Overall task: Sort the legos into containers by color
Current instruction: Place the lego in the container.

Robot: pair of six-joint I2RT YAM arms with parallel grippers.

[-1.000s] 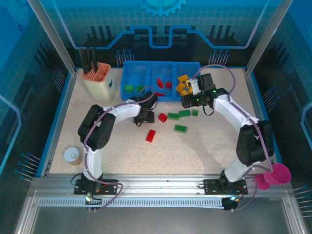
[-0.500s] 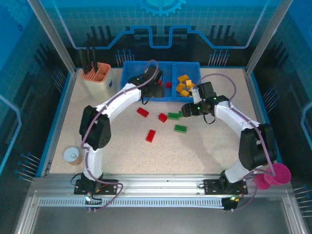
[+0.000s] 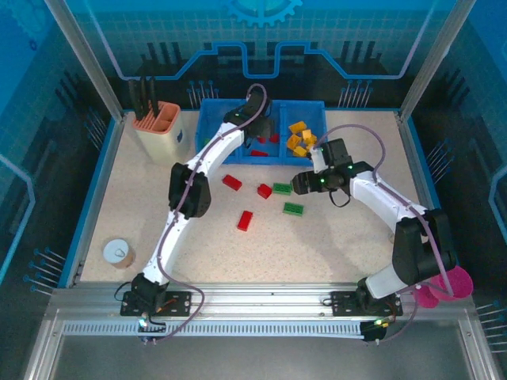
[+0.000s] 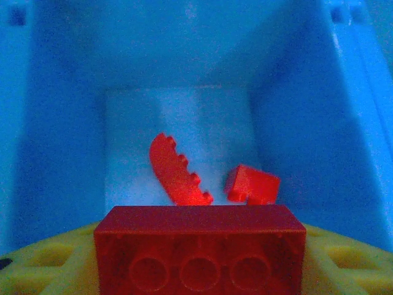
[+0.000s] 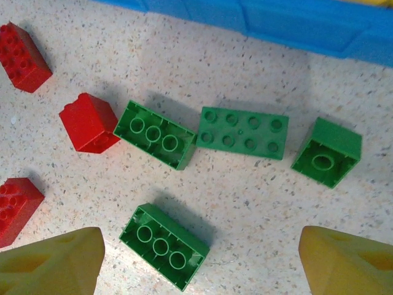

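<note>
Left pincer (image 4: pixel 199 273) is pinching a red rectangular plastic brick (image 4: pixel 199 236), three round hollows facing the wrist camera. The yellow fingers (image 4: pixel 49 267) are cut off at the frame bottom.

Beyond it is the low blue plastic tray (image 4: pixel 295 123). Its compartment holds a curved red piece (image 4: pixel 178 178) and a small red block (image 4: pixel 252 184).

Overhead, the left arm hides much of the tray's left compartment.

Right pincer (image 5: pixel 202 263) is spread wide over the speckled table (image 5: pixel 258 203), four green studded bricks (image 5: pixel 242 132) below it. One red brick at the edge (image 5: pixel 15 203) is cut off.

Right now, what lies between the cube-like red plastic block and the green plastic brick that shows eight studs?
In the right wrist view, a green plastic brick turned underside up lies between the red block and the eight-stud green brick.
</note>
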